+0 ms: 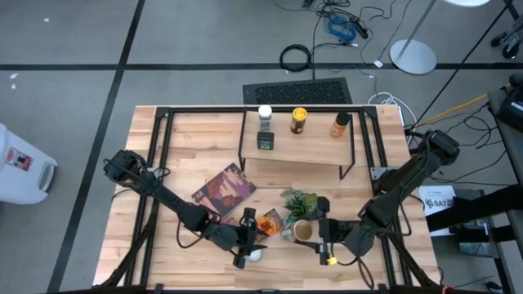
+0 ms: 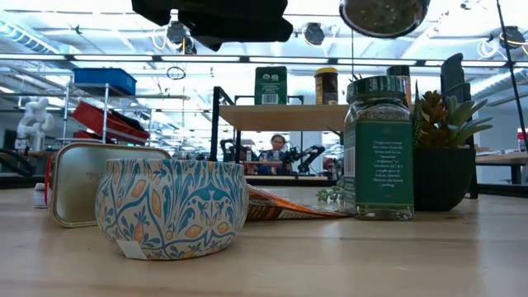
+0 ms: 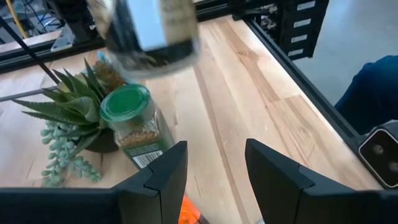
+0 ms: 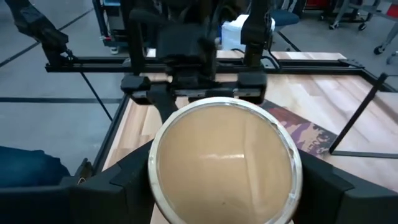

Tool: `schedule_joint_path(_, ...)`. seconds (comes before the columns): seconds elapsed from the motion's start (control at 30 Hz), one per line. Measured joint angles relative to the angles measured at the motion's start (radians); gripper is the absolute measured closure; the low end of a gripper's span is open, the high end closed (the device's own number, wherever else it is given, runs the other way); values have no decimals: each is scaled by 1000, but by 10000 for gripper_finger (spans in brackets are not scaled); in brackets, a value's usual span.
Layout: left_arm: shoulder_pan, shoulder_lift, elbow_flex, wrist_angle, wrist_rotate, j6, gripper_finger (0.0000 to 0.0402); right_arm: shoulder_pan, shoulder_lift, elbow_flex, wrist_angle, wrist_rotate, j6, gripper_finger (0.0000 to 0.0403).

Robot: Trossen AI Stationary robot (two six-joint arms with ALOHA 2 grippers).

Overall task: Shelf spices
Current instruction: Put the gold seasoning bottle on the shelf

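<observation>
Right end effector (image 4: 224,180) clamped on tan-lidded jar (image 4: 222,159), lifted off desk (image 1: 196,135) near front edge, jar axis pointing toward left arm. Shelf (image 1: 298,140) lies well behind, toward desk's far side; right arm nearer. Left end effector (image 3: 214,168) apart, empty, beside green-lidded jar (image 3: 134,127).

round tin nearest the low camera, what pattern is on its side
Blue leaf shapes with orange-yellow fruit on white, on the round tin; low view shows it best.
</observation>
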State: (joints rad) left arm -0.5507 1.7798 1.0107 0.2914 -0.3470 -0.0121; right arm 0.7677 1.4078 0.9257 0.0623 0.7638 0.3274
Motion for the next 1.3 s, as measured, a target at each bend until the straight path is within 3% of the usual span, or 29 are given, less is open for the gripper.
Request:
schedule_joint_path(0.6, 0, 0, 0, -63, 5, 3, 230, -49, -289, 19, -267, 29, -47, 141)
schedule_joint_path(1.0, 0, 0, 0, -69, 10, 21, 230, -244, -321, 294, -693, 13, -105, 141)
schedule_joint_path(1.3, 0, 0, 0, -70, 12, 46, 230, -460, -320, 428, -848, -134, -136, 141)
